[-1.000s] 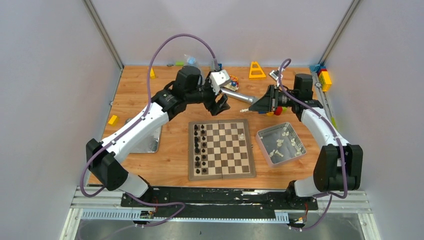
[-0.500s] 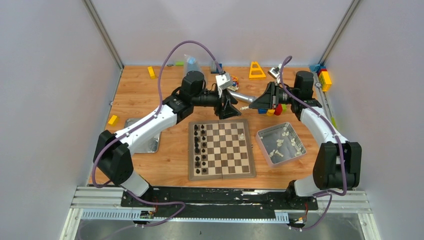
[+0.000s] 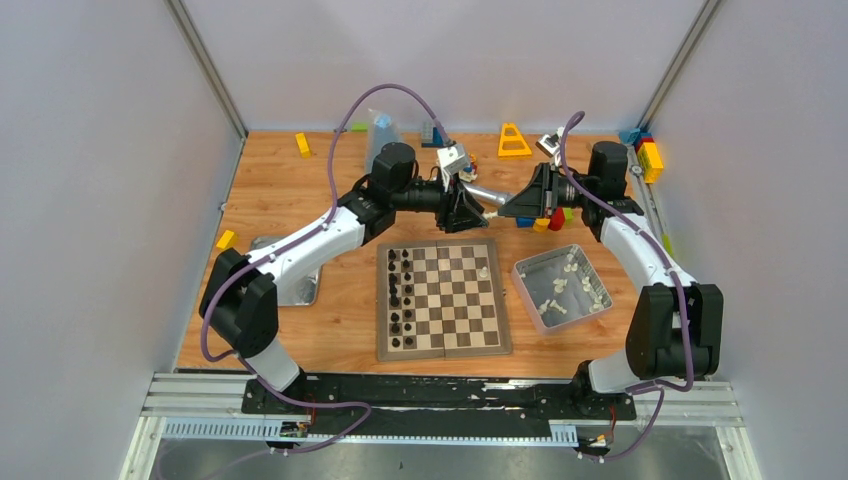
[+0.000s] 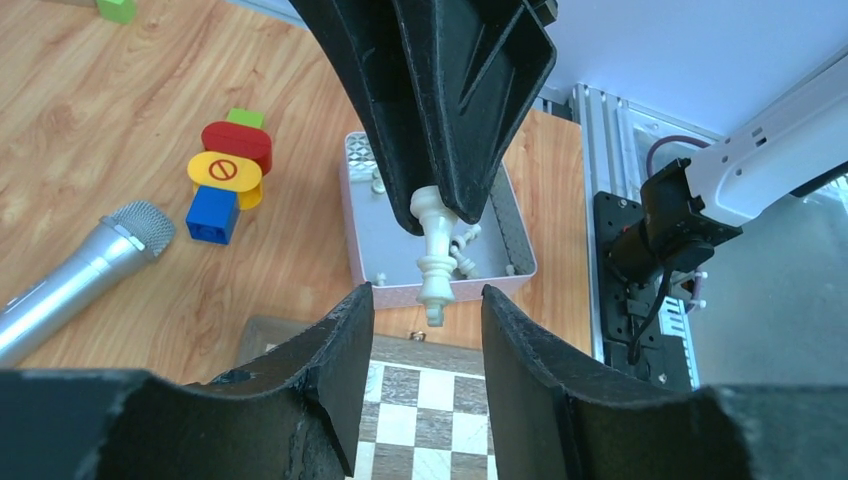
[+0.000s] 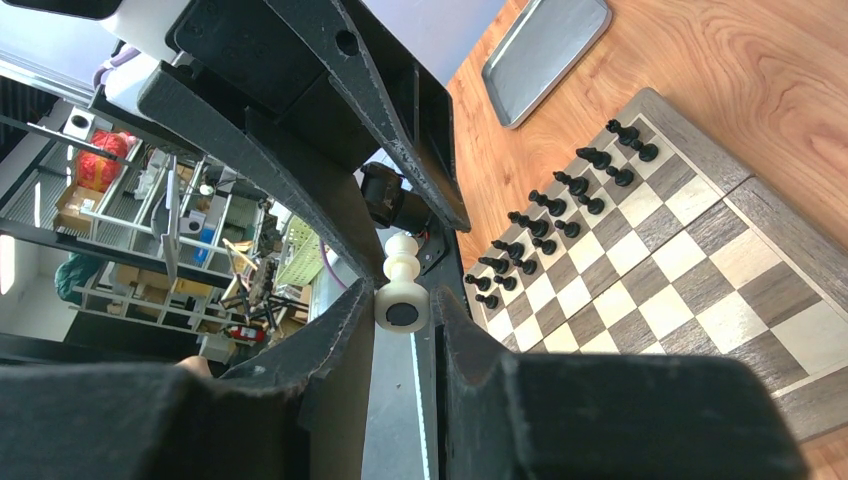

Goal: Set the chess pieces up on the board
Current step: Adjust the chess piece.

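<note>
My right gripper (image 3: 500, 210) is shut on the base of a white chess piece (image 5: 401, 290) and holds it sideways in the air behind the board (image 3: 443, 297). My left gripper (image 3: 470, 212) faces it, open, with its fingers on either side of the piece's top end (image 4: 433, 300), not touching it. The board carries two columns of black pieces (image 3: 400, 295) on its left side and one white piece (image 3: 484, 270) on its right side. Several more white pieces lie in the metal tin (image 3: 590, 262) to the right of the board.
The flat metal lid (image 3: 300, 282) lies left of the board. A silver microphone (image 3: 478, 192), a yellow triangular frame and toy blocks (image 3: 650, 155) lie along the back of the table. A yellow block (image 3: 227, 239) lies at the left edge.
My left arm has swung right and turned its gripper towards the right gripper, so its open fingers now flank the held white piece. The right arm has barely moved.
</note>
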You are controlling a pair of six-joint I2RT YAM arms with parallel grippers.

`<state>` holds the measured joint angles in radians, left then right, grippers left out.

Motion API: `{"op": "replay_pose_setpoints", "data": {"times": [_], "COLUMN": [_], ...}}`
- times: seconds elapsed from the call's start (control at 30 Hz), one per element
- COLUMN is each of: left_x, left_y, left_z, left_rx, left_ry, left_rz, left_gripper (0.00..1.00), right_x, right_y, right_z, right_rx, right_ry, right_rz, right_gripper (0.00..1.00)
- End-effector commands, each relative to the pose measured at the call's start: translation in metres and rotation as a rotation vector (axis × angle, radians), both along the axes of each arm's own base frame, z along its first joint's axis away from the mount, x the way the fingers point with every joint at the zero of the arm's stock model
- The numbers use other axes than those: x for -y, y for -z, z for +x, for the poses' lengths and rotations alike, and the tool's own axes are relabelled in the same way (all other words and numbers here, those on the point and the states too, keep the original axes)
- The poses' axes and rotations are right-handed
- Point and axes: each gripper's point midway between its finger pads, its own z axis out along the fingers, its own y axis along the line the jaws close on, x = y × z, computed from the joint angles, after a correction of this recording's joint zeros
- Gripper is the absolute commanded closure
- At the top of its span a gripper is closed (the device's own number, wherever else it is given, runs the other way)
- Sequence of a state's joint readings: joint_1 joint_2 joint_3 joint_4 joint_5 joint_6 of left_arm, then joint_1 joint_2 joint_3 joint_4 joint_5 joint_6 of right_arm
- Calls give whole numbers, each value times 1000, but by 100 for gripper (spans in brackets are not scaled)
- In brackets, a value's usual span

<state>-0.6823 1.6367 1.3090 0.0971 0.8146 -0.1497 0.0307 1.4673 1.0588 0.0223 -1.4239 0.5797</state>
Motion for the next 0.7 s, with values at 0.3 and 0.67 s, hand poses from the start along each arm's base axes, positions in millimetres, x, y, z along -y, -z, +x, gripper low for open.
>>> {"op": "replay_pose_setpoints", "data": {"times": [0.3,0.67], "left_x": [7,11], "left_y": [-28,-26], "left_z": [-2,-2], "left_rx": [19,-15], "left_ry": [41,59], "left_rz": [-69,-64], "left_gripper": [59,81], "right_x": [0,0], "right_y": [-2,-1], "right_z": [-4,-4], "right_rx": [38,38], "right_ry": [-18,-15], "right_rz": [7,6], "right_gripper": [100,100]}}
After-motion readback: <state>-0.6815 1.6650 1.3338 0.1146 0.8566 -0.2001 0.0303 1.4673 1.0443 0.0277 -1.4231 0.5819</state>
